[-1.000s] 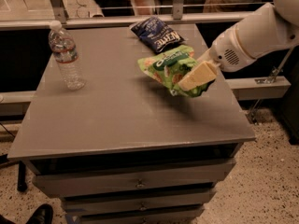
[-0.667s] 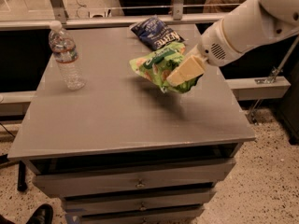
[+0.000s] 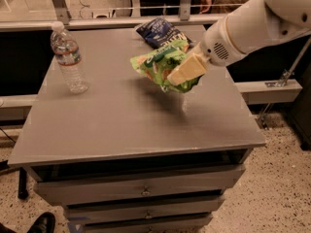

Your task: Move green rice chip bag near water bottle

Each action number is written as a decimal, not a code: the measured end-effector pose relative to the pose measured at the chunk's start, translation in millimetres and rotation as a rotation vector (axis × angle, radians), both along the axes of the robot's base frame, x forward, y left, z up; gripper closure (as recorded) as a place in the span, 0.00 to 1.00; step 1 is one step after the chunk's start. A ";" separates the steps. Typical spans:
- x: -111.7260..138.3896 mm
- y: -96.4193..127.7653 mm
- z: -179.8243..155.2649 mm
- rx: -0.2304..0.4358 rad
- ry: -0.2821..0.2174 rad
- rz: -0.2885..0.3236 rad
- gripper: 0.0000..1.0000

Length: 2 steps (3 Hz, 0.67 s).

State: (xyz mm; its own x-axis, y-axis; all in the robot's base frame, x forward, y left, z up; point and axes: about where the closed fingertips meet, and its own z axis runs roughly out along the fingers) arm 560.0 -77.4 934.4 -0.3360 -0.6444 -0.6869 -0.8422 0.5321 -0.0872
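Grey and matte, the tabletop (image 3: 121,125) caps a cabinet with a stack of drawers (image 3: 146,191), standing on a speckled floor (image 3: 286,178) in front of a railing with glass panels. From the right, the robot's white arm (image 3: 252,25) reaches in over the surface. Its gripper (image 3: 183,73) hangs above the middle of the table, right of centre, with its pale fingers (image 3: 187,68) clamped on the green rice chip bag (image 3: 155,63). This crumpled bag is held clear of the surface (its shadow falls on the grey top just beneath it) and tilts with its free end pointing left. Just behind it, at the back edge, a dark blue chip bag (image 3: 158,31) lies flat. Upright near the left edge stands the water bottle (image 3: 68,57), white cap on top, well apart from the held bag. At the bottom left, the toe of a dark shoe (image 3: 41,222) shows on the floor.
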 end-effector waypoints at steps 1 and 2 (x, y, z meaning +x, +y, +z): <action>19.7 35.3 9.3 0.045 -0.049 0.006 1.00; 41.2 74.3 13.4 0.087 -0.087 0.010 1.00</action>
